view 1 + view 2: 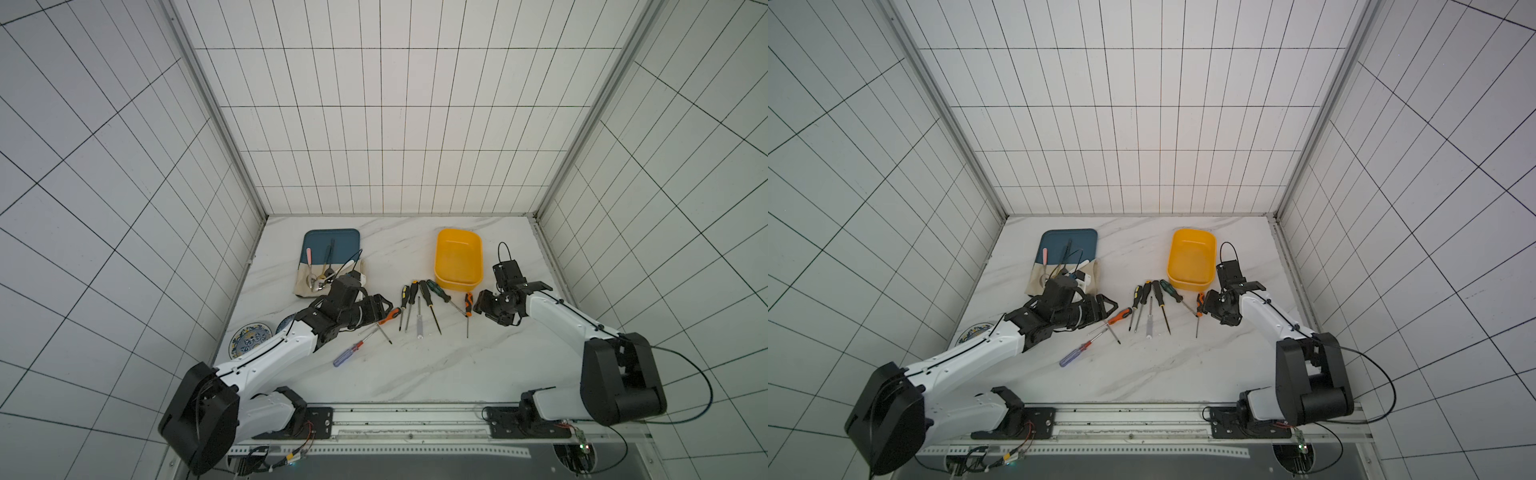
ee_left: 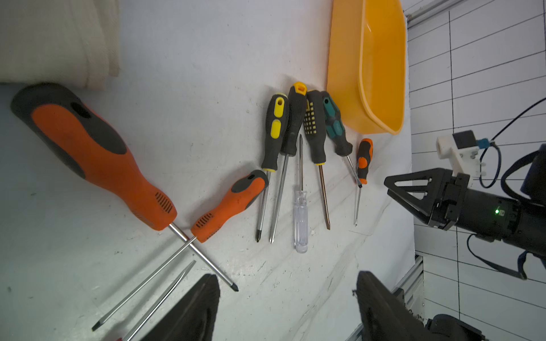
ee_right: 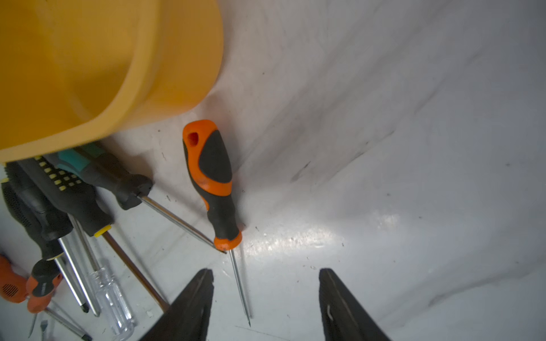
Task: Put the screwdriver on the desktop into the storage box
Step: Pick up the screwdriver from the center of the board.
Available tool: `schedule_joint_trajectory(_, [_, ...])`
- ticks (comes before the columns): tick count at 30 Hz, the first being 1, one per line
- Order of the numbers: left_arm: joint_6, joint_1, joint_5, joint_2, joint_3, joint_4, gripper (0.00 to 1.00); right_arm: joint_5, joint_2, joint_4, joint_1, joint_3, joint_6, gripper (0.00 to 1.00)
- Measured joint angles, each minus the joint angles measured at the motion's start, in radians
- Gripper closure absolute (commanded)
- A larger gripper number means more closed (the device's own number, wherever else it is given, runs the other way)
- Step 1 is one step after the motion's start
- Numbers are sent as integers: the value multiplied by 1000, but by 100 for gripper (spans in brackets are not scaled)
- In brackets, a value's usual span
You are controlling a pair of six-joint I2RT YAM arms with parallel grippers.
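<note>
Left fingers [image 2: 204, 307] stand well apart, with only bare worktop [image 2: 280, 295] in the gap and nothing in their hold. Just beside one of them the steel shafts of two tools cross: the large orange-and-black screwdriver [image 2: 94, 153] and the medium orange-and-black screwdriver [image 2: 233, 203]. A third, flat-tipped shaft runs close by the same finger. None of the three is touched. Farther ahead lies a fan of tools with their handles toward the storage box [image 2: 345, 73]: three black-and-yellow screwdrivers [image 2: 274, 130] and a teal-and-black screwdriver [image 2: 334, 124]. Among them a clear-handled screwdriver [image 2: 300, 218] is turned the opposite way. In a top view a blue-and-red screwdriver [image 1: 349, 353] lies near the left fingers, back toward their arm.

On the other arm, the right fingers [image 3: 192, 307] are parted too and grip nothing. The thin shaft of the short orange-and-black screwdriver [image 3: 212, 177] points into the gap between them, nearer one finger but clear of both. Its handle lies just ahead of them, and the yellow-orange storage box stands just beyond the handle's end. Every screwdriver lies on the worktop, outside the box.
</note>
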Motion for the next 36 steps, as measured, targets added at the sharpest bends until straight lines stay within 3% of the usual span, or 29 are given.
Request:
schedule_joint_trajectory(6, [25,-25,-12,2,17,-30,23,36,51,5,32,33,-4,45])
schedule_joint_trajectory(11, [26,-26,-13,2,17,-37,24,46,107,6,61,70,-7,54])
schedule_joint_trajectory(27, [21,-32,-12,2,17,-37,24,76,216,27,91,97,-15,65])
schedule_joint_trajectory(36, [21,-32,-11,2,17,-38,23,109,227,24,91,98,-35,80])
